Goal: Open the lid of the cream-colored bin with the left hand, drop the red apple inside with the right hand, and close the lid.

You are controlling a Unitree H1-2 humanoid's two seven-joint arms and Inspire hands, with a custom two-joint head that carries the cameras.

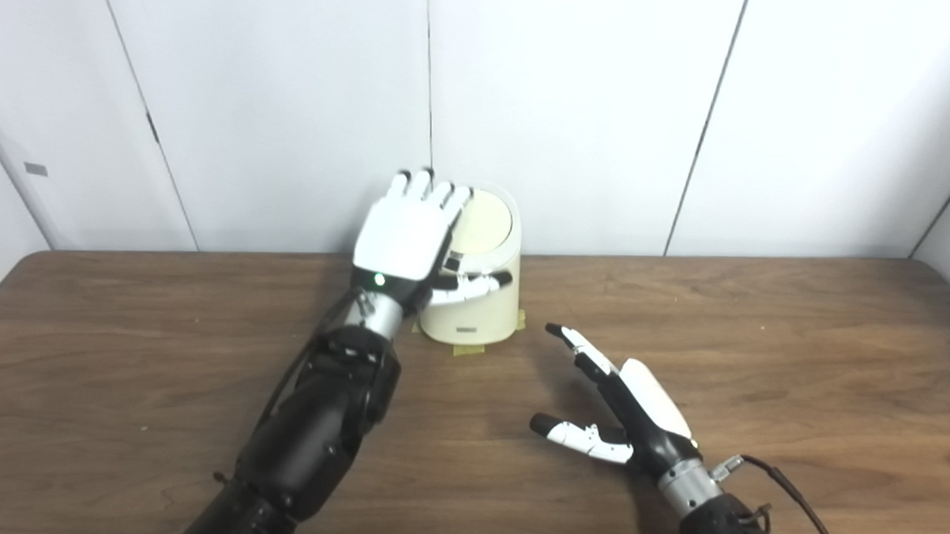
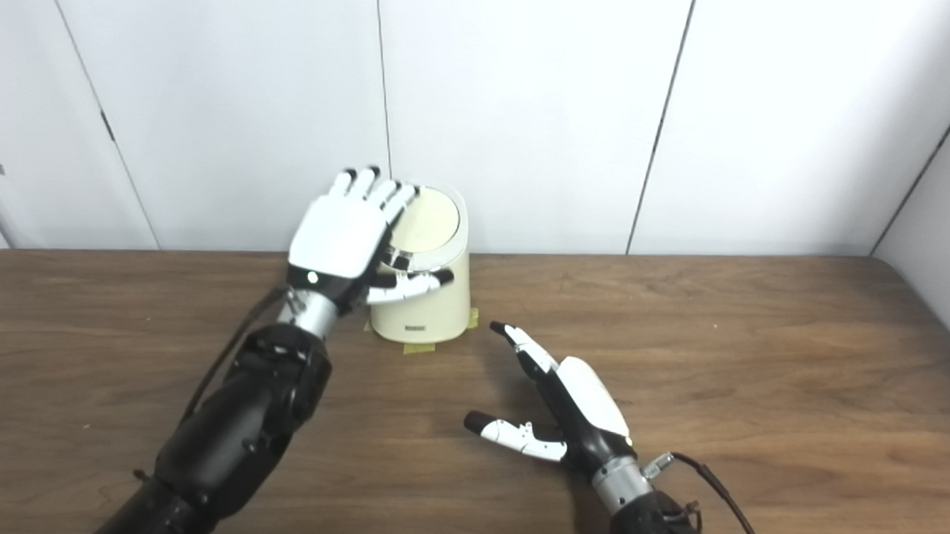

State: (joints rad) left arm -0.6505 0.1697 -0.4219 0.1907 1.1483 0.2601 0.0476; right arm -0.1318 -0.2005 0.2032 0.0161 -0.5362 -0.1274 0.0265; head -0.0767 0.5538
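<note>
The cream-colored bin [image 1: 485, 315] stands at the back middle of the wooden table, held down by yellow tape at its base. Its round lid [image 1: 488, 220] is shut and tilted toward me. My left hand [image 1: 405, 237] is open with fingers spread, raised at the bin's left side, its thumb across the bin's front. My right hand [image 1: 624, 410] is open and empty, low over the table in front and to the right of the bin. No red apple shows in either view.
White wall panels [image 1: 575, 112] stand right behind the bin. The brown table [image 1: 795, 373] stretches wide to the right and left. A black cable [image 1: 791, 491] trails from my right wrist.
</note>
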